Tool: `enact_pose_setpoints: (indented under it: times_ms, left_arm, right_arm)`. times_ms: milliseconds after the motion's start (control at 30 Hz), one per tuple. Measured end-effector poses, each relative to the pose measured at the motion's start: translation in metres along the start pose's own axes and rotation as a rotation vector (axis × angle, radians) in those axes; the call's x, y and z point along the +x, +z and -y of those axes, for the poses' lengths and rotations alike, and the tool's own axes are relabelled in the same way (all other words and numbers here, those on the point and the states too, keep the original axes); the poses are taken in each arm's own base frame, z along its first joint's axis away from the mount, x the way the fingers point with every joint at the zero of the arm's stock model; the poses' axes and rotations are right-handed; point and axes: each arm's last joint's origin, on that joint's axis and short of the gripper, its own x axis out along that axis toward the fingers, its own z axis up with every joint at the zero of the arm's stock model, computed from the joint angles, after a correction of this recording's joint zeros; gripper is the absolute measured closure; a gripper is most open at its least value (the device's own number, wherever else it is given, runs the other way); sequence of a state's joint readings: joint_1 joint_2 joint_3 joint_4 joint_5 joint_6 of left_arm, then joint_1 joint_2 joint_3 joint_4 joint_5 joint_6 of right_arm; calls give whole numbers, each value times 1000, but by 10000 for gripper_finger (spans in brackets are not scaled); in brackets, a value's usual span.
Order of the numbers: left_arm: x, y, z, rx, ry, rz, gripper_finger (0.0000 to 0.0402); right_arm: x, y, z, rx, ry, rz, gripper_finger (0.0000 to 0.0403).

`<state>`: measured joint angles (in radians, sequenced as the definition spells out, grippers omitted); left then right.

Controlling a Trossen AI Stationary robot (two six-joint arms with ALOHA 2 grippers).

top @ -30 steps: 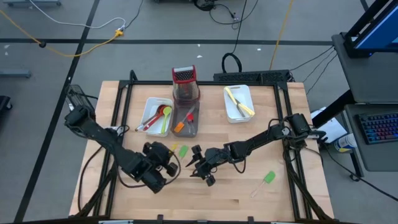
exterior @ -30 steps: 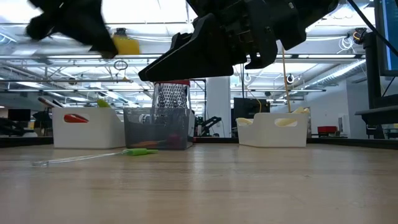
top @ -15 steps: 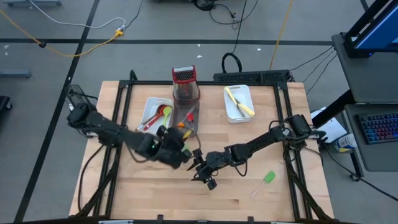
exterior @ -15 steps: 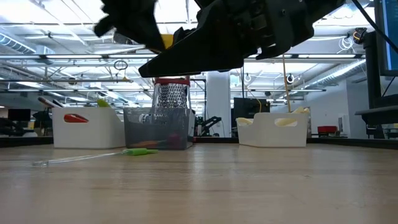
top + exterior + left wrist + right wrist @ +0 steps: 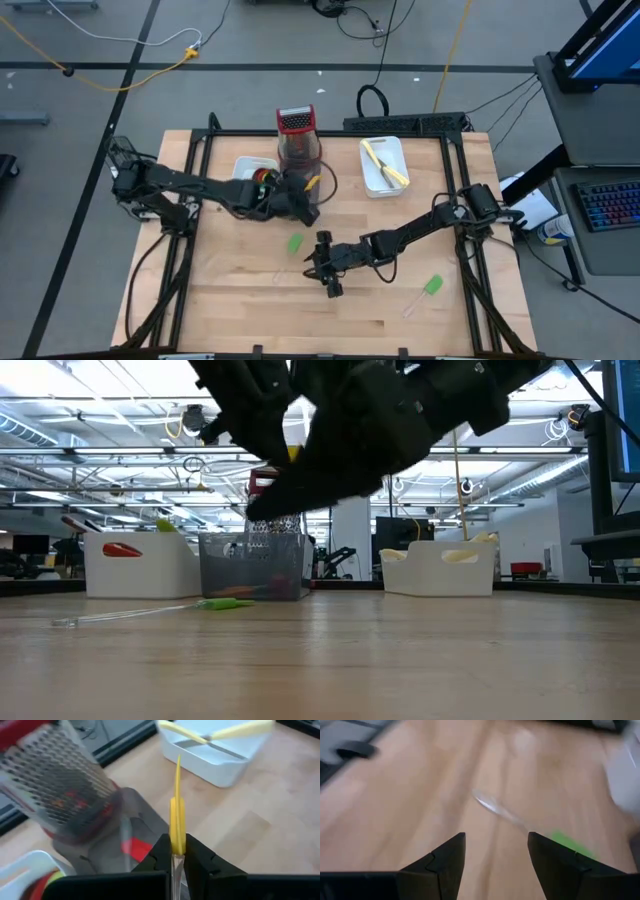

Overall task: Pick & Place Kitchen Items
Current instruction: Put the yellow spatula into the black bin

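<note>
My left gripper (image 5: 308,192) hangs over the grey tray (image 5: 300,200) by the box grater (image 5: 296,130), shut on a yellow spatula (image 5: 177,815). My right gripper (image 5: 326,276) stands open above mid-table, touching nothing. Just past it, toward the far side, a green spatula (image 5: 294,243) lies flat on the wood; between the right fingers its clear handle (image 5: 495,809) and green head (image 5: 570,845) show. A second green spatula (image 5: 432,285) lies near the right edge. Red and green spoons lie in the left white tray (image 5: 243,168). Yellow utensils lie in the right white tray (image 5: 383,165). My left gripper pinches the yellow spatula between its two fingers (image 5: 164,851) at the lower end of the yellow head (image 5: 177,846), where the clear handle starts. The head sticks out forward past the fingertips, edge-on. The spatula is lifted clear, above the grey tray.
The grey tray holds red and orange utensils (image 5: 303,186). The tall grater stands right behind it. Black frame rails (image 5: 330,133) run along the table's sides and far edge. Bare wood lies along the near edge (image 5: 300,330).
My left gripper, shut on the yellow spatula throughout, has swung from the near-left part of the table toward the far edge and the right, rising a little, and now hangs over the grey tray. My right gripper has rolled in place, still open.
</note>
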<state>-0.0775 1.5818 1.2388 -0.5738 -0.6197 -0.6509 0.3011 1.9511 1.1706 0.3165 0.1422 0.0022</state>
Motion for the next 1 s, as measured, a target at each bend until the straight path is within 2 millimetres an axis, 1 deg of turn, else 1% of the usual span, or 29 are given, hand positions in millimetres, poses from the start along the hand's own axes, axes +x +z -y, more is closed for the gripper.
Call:
enact_pose_setpoints:
  times_ms: [67, 167, 267, 367, 467, 633, 767, 900, 1000]
  left_arm:
    - [5, 4, -6, -12, 22, -3, 375]
    - [13, 6, -13, -31, 36, -17, 374]
    - [25, 3, -18, -30, 69, -44, 386]
    - [41, -1, -21, -34, 99, -76, 390]
    - [59, -7, -23, -28, 128, -119, 387]
    - [89, -16, -30, -42, 178, -195, 365]
    - [113, -24, -37, -49, 205, -262, 370]
    - [134, -32, -44, -85, 156, -359, 379]
    - [144, -35, -47, -116, 142, -381, 370]
  right_arm:
    - [0, -6, 1, 57, -72, -57, 195]
    - [-2, -17, 2, 94, -160, -165, 195]
    - [-5, -26, 2, 109, -190, -256, 195]
    - [-7, -31, -1, 128, -191, -302, 195]
    - [-7, -32, -5, 124, -184, -307, 195]
    - [-8, -32, -9, 119, -175, -304, 195]
    - [-8, -32, -10, 117, -174, -304, 195]
    - [-8, -32, -10, 117, -173, -304, 195]
    - [-8, -32, -10, 117, -173, -304, 195]
